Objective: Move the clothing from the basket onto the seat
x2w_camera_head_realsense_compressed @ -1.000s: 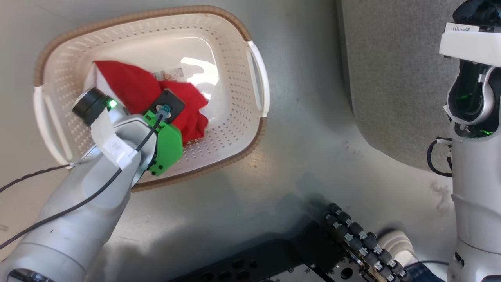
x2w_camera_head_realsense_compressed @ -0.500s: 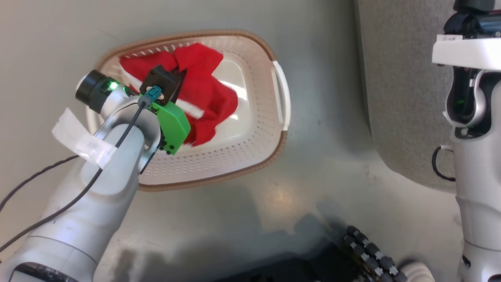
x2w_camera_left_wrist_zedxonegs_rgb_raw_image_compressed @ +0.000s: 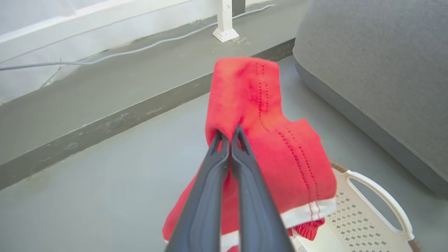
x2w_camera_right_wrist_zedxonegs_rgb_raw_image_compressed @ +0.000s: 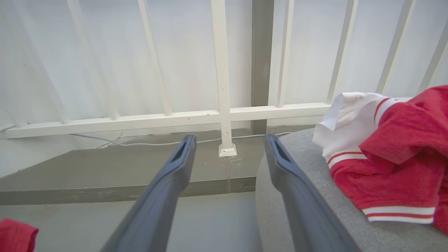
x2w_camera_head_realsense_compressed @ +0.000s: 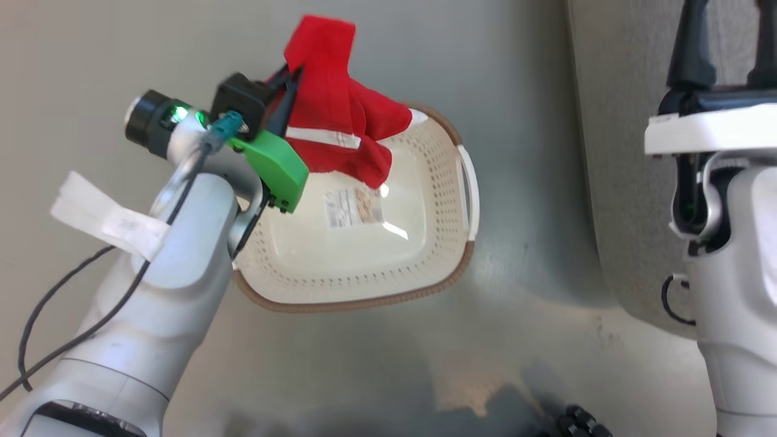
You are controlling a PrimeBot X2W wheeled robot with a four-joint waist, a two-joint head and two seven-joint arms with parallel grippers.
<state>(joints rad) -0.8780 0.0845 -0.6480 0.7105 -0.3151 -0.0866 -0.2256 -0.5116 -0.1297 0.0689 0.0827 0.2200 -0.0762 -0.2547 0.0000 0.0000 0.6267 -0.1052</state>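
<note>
My left gripper point(x2w_camera_left_wrist_zedxonegs_rgb_raw_image_compressed: 226, 134) is shut on a fold of a red garment with white stripe trim point(x2w_camera_left_wrist_zedxonegs_rgb_raw_image_compressed: 280, 157). In the head view this garment point(x2w_camera_head_realsense_compressed: 337, 127) hangs from the gripper above the far rim of the cream basket point(x2w_camera_head_realsense_compressed: 364, 297). The basket floor is bare, showing its label sticker point(x2w_camera_head_realsense_compressed: 355, 206). The grey sofa point(x2w_camera_head_realsense_compressed: 625, 152) stands to the right of the basket. A second red-and-white garment point(x2w_camera_right_wrist_zedxonegs_rgb_raw_image_compressed: 395, 157) lies on the sofa point(x2w_camera_right_wrist_zedxonegs_rgb_raw_image_compressed: 315, 210). My right gripper point(x2w_camera_right_wrist_zedxonegs_rgb_raw_image_compressed: 229, 138) is open and holds nothing, pointing past the sofa's edge.
A white railing point(x2w_camera_right_wrist_zedxonegs_rgb_raw_image_compressed: 224, 87) and a raised grey ledge point(x2w_camera_left_wrist_zedxonegs_rgb_raw_image_compressed: 105, 115) with a cable run behind the basket and sofa. Grey floor point(x2w_camera_head_realsense_compressed: 516, 315) separates basket and sofa. My right arm point(x2w_camera_head_realsense_compressed: 728, 243) stands in front of the sofa.
My left gripper has risen from the basket floor with the red garment, which now hangs above the far rim. The head camera shifted too, so the basket sits further right.
</note>
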